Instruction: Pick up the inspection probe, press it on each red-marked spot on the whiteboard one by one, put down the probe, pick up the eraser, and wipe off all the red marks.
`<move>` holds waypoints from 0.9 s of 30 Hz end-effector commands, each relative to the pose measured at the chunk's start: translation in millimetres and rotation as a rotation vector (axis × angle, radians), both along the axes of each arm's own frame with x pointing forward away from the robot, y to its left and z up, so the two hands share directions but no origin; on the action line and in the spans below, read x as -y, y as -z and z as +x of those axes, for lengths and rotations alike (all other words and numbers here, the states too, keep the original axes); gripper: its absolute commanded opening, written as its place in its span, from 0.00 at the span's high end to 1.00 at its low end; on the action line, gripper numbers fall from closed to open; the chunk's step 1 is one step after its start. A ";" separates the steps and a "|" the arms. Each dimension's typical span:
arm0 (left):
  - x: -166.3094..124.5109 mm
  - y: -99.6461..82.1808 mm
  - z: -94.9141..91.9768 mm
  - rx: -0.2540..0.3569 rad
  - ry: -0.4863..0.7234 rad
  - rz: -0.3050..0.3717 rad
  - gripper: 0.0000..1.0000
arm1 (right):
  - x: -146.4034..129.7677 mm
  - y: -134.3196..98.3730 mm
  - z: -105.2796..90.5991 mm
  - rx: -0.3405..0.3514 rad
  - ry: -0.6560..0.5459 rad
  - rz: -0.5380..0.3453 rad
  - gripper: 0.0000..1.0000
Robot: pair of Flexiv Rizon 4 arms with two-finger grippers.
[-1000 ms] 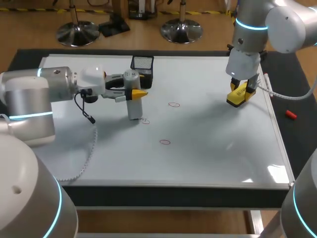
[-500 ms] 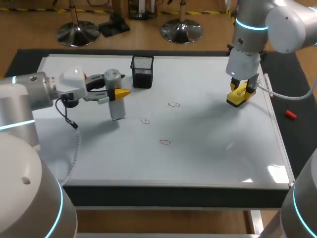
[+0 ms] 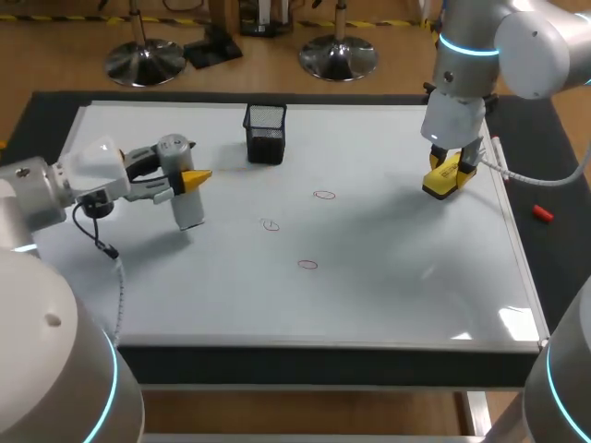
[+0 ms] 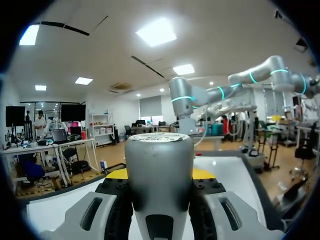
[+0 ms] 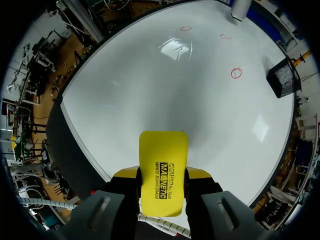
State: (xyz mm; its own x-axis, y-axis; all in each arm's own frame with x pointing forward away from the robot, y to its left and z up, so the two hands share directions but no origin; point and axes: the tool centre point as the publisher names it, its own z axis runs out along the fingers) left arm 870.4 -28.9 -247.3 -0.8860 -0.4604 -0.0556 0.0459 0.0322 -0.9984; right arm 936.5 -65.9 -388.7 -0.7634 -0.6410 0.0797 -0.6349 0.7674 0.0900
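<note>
The whiteboard [image 3: 397, 286] carries three small red circles [image 3: 324, 195] [image 3: 270, 224] [image 3: 307, 265]. The grey inspection probe [image 3: 188, 208] stands upright over the board's left part, clear of the marks, and my left gripper [image 3: 185, 173] is shut on it. In the left wrist view the probe [image 4: 159, 165] fills the space between the gripper's [image 4: 159, 212] fingers. My right gripper [image 3: 449, 169] hangs over the board's right part, shut on the yellow eraser [image 3: 441, 184]. In the right wrist view the eraser [image 5: 163, 165] sits in that gripper [image 5: 162, 194], with the red circles [image 5: 236, 73] far ahead.
A black mesh holder [image 3: 265, 133] stands at the back of the board, between the two arms. A small red object [image 3: 542, 214] lies on the dark table surface to the right of the board's edge.
My left arm has carried the probe leftward across the board, away from the red circles. The right arm and the eraser have stayed still.
</note>
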 end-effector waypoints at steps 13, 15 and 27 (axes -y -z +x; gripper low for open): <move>-58.6 -4.0 -22.2 0.011 -0.227 0.015 1.00 | 0.2 -0.6 0.9 -0.002 -0.001 -0.004 1.00; -63.9 -3.1 -22.6 0.011 -0.242 0.017 1.00 | 0.2 -0.6 0.9 -0.002 -0.001 -0.004 1.00; -77.7 0.7 -24.6 0.015 -0.297 0.009 1.00 | 0.2 -0.6 0.9 -0.002 -0.001 -0.004 1.00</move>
